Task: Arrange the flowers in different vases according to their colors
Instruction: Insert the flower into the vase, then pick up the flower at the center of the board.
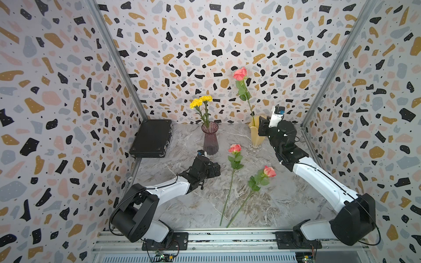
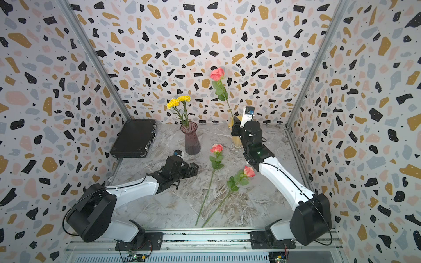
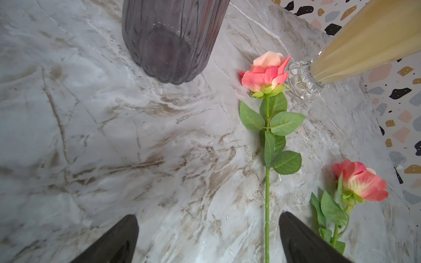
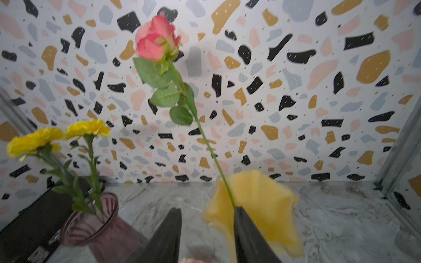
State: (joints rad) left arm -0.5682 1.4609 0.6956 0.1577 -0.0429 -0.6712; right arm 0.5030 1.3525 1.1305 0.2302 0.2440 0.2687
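At 1 o'clock on the marble table point(image 1: 284, 200), the yellow vase point(image 1: 255, 134) holds one pink rose point(image 1: 240, 73), bloom leaning toward 11. At its rim the right gripper point(image 4: 207, 209) has jaws apart, stem just beside one finger, not pinched. At 12, the purple vase point(image 1: 210, 139) holds both yellow blooms point(image 1: 201, 101). Mid-table, second rose point(image 1: 234, 148) and third rose point(image 1: 269, 171) lie flat, stems toward 6. Near 9, the left gripper point(image 3: 208, 215) is spread wide, empty. At 10, black case point(image 1: 151, 139).
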